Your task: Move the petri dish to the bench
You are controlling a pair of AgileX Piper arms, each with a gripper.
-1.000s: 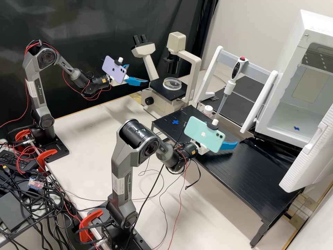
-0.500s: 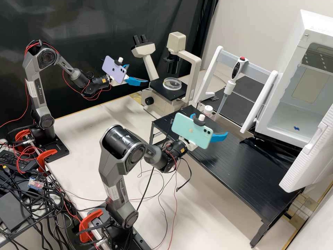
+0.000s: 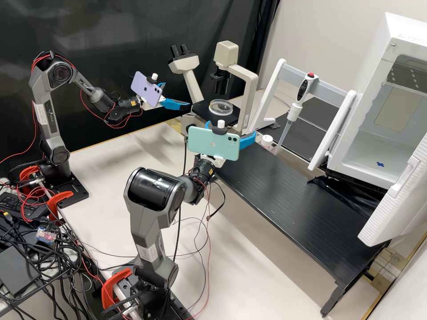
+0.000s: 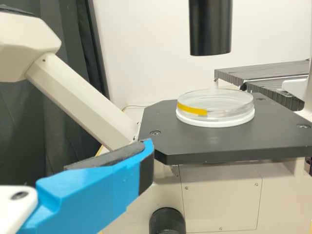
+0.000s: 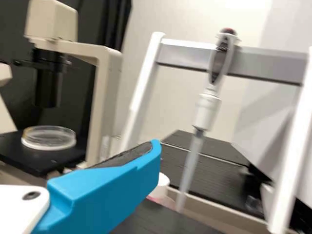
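In the high view, the clear petri dish point(image 3: 220, 107) rests on the black stage of the microscope. My left gripper point(image 3: 178, 94), on the far arm, stands open to the left of that stage, with nothing held. My right gripper point(image 3: 232, 129) is open and empty above the near-left end of the black bench point(image 3: 289, 195). In the left wrist view, a yellow strip marks the side of the dish point(image 4: 214, 108), and one finger of my left gripper point(image 4: 144, 158) shows apart from it. The right wrist view has my right gripper point(image 5: 153, 156) and the dish point(image 5: 48, 137) farther off.
The microscope's arm point(image 3: 250, 93) rises beside its stage. A pipette point(image 3: 295, 109) hangs from a white stand behind the bench, near a white-capped bottle point(image 3: 266, 141). An open white incubator point(image 3: 387, 133) stands at the right.
The right arm has swung left across the bench toward the microscope, its gripper now covering the blue cross at the bench's end. The left arm and the dish have stayed still.
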